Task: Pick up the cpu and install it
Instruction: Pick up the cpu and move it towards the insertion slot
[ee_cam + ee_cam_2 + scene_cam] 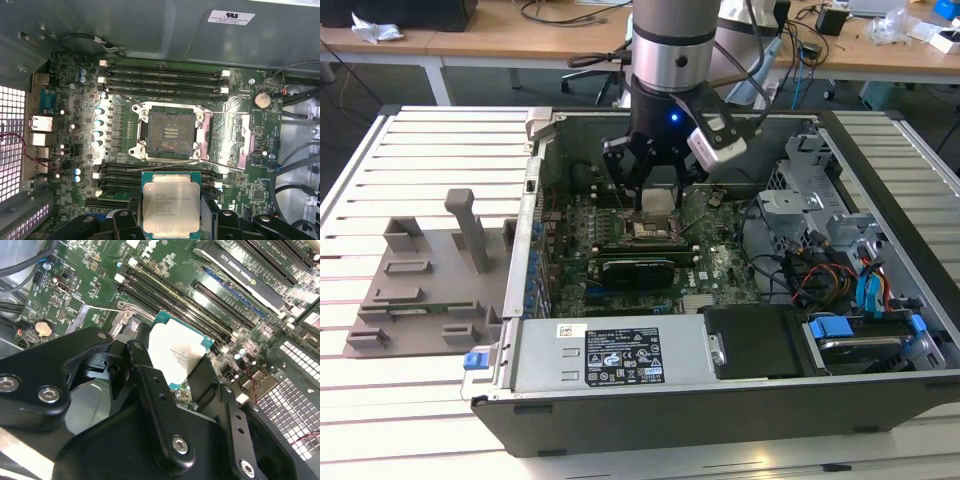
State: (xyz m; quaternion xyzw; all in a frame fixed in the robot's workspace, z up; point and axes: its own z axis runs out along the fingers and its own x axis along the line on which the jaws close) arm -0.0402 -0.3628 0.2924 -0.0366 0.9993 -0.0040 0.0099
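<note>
Black fingers [125,222] of the gripper [171,222] lay nearest the lens in both wrist views. They were closed part-way onto two opposite edges of the cpu [171,205], so the jaws stood only as wide as the chip. The cpu hung clear of the motherboard [240,150] with its silver-grey top facing upward, apparently level.

Just beyond it in the first wrist view lay the socket [171,132]. Its dark contact field was uncovered inside a bright metal frame, and thin wire levers [227,113] lay alongside. Banks of memory slots [162,75] ran on either side of the socket, and a coin cell [261,99] sat near one corner of the board.

The exterior view placed the arm inside the open computer case [880,390], over the socket region. Whether the chip stood squarely above the socket could not be told. A grey fixture tray [420,280] rested on the slatted table [440,140], towards the exterior view's left.

Judged from this, the step in hand was seating the chip. Done well, it would call for these points:
- Keep the chip flat.
- Square its edges to the frame.
- Match its corner marking to the socket.
- Descend straight and slowly, without sliding across the contacts.
- Let grip pressure go only once the chip rests evenly.
</note>
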